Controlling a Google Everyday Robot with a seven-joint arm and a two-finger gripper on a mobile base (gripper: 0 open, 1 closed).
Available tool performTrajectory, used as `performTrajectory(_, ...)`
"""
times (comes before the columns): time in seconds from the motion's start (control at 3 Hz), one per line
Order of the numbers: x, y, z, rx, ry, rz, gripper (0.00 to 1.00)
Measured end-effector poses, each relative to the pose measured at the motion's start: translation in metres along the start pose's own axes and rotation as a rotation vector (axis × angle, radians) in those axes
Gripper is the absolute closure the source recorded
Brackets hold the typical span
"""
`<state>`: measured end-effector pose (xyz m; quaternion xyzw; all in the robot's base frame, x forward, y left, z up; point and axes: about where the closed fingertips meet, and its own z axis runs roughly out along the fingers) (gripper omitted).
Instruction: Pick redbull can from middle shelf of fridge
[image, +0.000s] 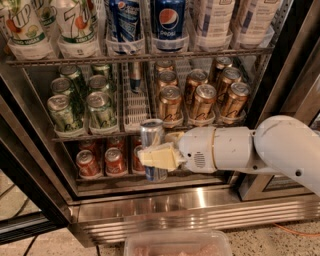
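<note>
Gripper (159, 149): centre of the frame, a little low, in front of the open fridge (175, 212); its cream fingers (156, 159) are clamped on the redbull can (151, 134), one across the can's front, the other behind it to the right.
Redbull can: upright in that grasp with its silver top up, outside the racks. The top is level with the front edge of the middle shelf (95, 135), and the lower half overlaps the red cans (102, 161) on the rack below.
Arm (250, 149): white, roughly horizontal, entering from the right edge.
Middle shelf: wire rack across the middle of the frame, with green cans (82, 102) at left and gold cans (202, 97) at right.
White lane tray (135, 107): between the green and gold cans; its front part is bare, and a slim dark blue can (135, 75) stands at the back.
Upper rack: 7UP bottles (75, 22) at upper left, Pepsi bottles (167, 20) at top centre.
Fridge base: ribbed steel band along the lower frame; the dark door frame is at left.
Plastic container (177, 244): bottom centre, cut off by the frame edge.
</note>
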<state>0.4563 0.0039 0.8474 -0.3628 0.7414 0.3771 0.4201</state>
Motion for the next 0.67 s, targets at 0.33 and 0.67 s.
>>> performTrajectory(0.33,-0.0022,0.0257,0.0109,-0.119,-0.017,-0.047,1.00)
performTrajectory(0.67,-0.0022,0.0257,0.0109,-0.119,-0.017,-0.047,1.00)
